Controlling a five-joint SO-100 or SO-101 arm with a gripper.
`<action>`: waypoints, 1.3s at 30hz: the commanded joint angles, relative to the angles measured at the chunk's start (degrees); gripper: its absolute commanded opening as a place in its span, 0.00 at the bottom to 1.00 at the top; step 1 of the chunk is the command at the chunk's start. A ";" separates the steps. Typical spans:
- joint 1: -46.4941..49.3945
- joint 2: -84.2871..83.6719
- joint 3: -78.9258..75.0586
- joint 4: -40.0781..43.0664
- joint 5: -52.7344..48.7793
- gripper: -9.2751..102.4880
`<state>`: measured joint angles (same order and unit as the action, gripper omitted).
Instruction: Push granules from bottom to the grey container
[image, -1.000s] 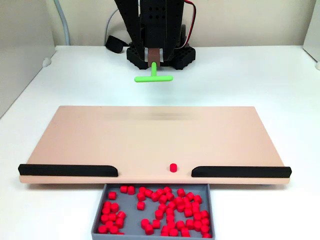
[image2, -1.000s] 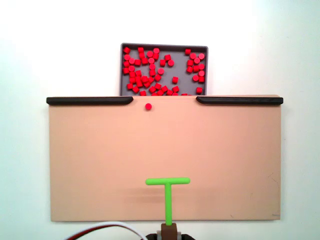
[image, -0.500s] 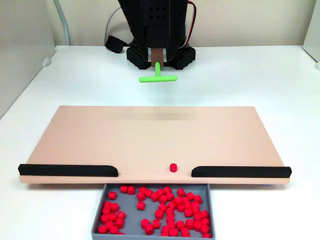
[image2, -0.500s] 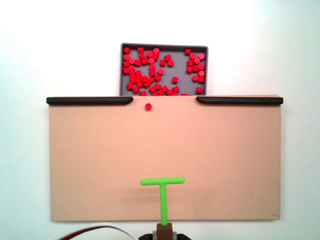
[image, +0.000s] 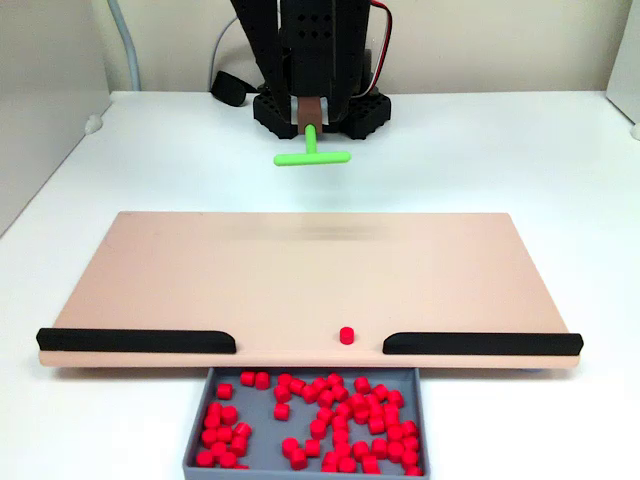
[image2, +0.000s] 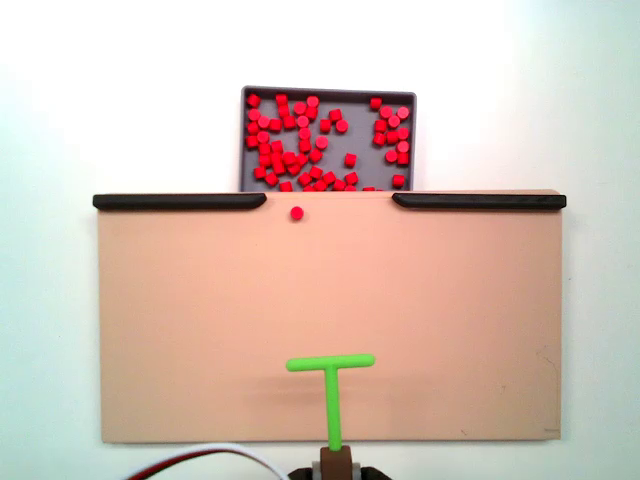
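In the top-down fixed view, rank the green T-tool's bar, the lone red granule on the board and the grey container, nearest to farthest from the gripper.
1. Green T-tool's bar, just above the gripper at the bottom edge.
2. Lone granule, at the board's far edge, between the black strips.
3. Grey container, beyond the board, at the top.

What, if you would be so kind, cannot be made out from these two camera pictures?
- The gripper: in both fixed views the dark arm body and the frame edge hide its fingers, so open or shut cannot be told.
- The grey container: its near wall is cut off by the bottom edge in a fixed view.
- The granules: too small and crowded to count.
- The green T-shaped tool: exactly how high its bar hangs above the tan board is unclear.
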<state>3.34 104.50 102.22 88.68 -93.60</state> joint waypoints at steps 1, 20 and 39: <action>0.26 0.09 -2.11 -0.18 -0.70 0.08; 0.26 0.62 -1.85 -0.18 -0.35 0.08; -0.35 -3.25 -1.67 -2.90 0.79 0.08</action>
<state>3.34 101.34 102.22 86.48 -94.04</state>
